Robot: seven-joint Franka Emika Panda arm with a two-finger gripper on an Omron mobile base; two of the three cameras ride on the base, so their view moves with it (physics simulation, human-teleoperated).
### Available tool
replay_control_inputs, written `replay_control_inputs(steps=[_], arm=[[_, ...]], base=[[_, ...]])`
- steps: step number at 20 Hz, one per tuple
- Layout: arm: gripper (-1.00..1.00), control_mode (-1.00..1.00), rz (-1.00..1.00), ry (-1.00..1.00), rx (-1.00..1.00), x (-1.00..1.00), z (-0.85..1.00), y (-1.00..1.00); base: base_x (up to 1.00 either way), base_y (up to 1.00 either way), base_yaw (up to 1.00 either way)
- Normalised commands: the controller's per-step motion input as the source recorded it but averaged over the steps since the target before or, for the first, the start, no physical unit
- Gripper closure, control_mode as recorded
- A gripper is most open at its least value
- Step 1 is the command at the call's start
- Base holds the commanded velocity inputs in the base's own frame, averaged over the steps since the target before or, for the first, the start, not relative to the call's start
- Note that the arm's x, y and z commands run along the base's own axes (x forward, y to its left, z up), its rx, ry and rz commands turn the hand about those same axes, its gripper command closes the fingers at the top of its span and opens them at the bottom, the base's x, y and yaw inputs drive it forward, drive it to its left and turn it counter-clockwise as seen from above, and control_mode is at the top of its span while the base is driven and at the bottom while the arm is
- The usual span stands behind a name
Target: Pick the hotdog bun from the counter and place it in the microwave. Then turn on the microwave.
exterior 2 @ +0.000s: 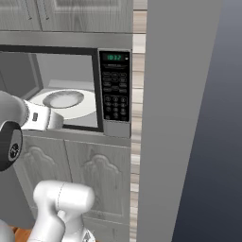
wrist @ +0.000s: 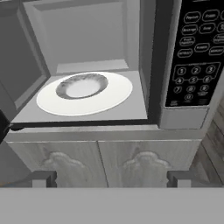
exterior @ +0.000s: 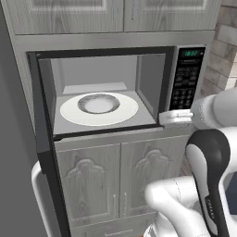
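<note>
Hand view, entry for gripper (wrist: 111,179): stood wide open, fingertips (wrist: 43,178) well apart, nothing held and nothing touched. Faced the microwave (exterior: 185,78) head-on from just outside its mouth; hung about level with the cavity floor, with the cabinet doors (wrist: 131,166) straight ahead between the fingertips.

Microwave: door (exterior: 44,139) swung fully out to the left, cavity open. Turntable (wrist: 109,98) lay flat inside, white, with a shallow grey-rimmed dish at its centre; carried no load. Lay ahead of and slightly left of the gripper. Keypad (wrist: 197,65) lay up and to the right, beside the cavity, green display lit above it in both base views.

Bun: not on the turntable, not between the fingertips. Place on the counter could not be told from these three views; likewise its long axis and its bearing from the gripper.

Judged step: pick not yet made, so first half of the task outstanding. Judged need: turn away from the microwave to find the bun, then line the open fingers across its short side, not along its length. Only one arm on the rig, so no choice of nearer hand.

Judged hazard: open door edge stood close on the left base view's side of the arm; swing-out likely to need clearance from it.
</note>
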Motion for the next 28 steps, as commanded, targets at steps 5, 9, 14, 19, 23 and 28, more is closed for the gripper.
replay_control_inputs(steps=[5, 9, 14, 19, 23, 28], arm=[[-1.00, -1.00, -0.09, 0.00, 0.06, 0.00, 0.00, -0.19], [-1.00, -1.00, -0.09, 0.00, 0.04, 0.00, 0.00, -0.13], [-1.00, -1.00, -0.10, 0.00, 0.05, 0.00, 0.00, -0.16], [-1.00, -1.00, -0.10, 0.00, 0.05, 0.00, 0.00, -0.19], [-1.00, -1.00, -0.05, 0.00, 0.04, 0.00, 0.00, -0.12], [-1.00, -1.00, -0.01, 0.00, 0.03, 0.00, -0.03, -0.03]], base=[[0.00, 0.00, 0.00], [0.00, 0.00, 0.00], [0.00, 0.00, 0.00], [0.00, 0.00, 0.00], [0.00, 0.00, 0.00], [0.00, 0.00, 0.00]])
